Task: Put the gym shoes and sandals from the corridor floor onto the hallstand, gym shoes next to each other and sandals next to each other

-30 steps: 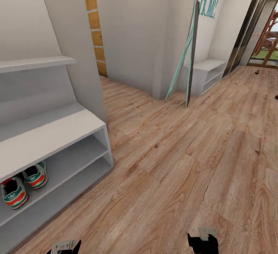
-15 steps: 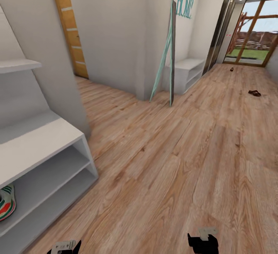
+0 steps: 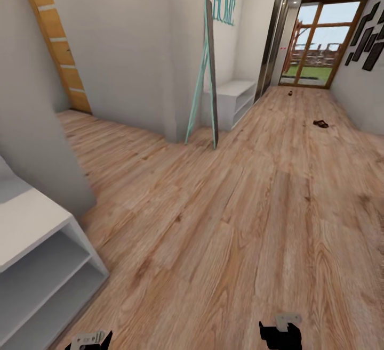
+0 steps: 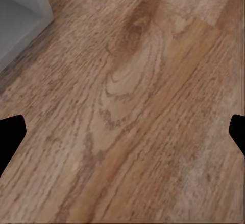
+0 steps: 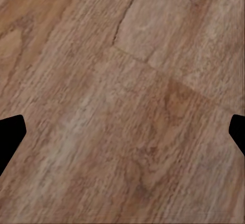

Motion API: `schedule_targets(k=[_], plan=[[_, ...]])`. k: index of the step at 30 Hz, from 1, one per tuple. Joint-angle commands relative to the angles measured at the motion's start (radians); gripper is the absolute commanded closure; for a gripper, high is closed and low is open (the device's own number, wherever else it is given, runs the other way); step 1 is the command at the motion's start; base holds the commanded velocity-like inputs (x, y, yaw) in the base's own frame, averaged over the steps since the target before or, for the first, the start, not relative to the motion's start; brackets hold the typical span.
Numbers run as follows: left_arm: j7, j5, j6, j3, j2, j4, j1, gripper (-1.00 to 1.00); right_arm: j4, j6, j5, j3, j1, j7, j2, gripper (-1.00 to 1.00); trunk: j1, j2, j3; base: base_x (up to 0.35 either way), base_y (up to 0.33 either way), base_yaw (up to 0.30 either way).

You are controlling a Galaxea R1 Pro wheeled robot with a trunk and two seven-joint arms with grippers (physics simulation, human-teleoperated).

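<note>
Both claws hang low over the floor with nothing in them, which suits a robot in transit rather than mid-grasp. The left claw and right claw each show dark fingertips at opposite edges of their wrist views, so both stand wide apart over bare planks. The rack sits close by, cut off by the frame, its visible shelf ends bare. Far down the corridor from the rack, one sandal lies on the floor; a smaller dark speck beyond it, nearer the glass door, may be the other but is too small to tell.
</note>
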Motion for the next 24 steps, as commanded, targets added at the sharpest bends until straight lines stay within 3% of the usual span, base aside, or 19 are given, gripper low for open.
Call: schedule_targets(k=[1,24], plan=[[-0.01,0.008,0.0,0.005,0.0,0.001,0.0,-1.0,0.002,-0.003,0.011,-0.008,-0.001,-0.003,0.0,-1.0,0.0,0.0,-0.001,0.336,0.0,-0.267],[-0.01,0.01,0.0,0.006,0.0,0.001,0.0,-1.0,0.0,-0.003,0.011,-0.008,-0.001,-0.004,0.0,-1.0,0.0,0.0,-0.001,0.338,0.0,-0.267]])
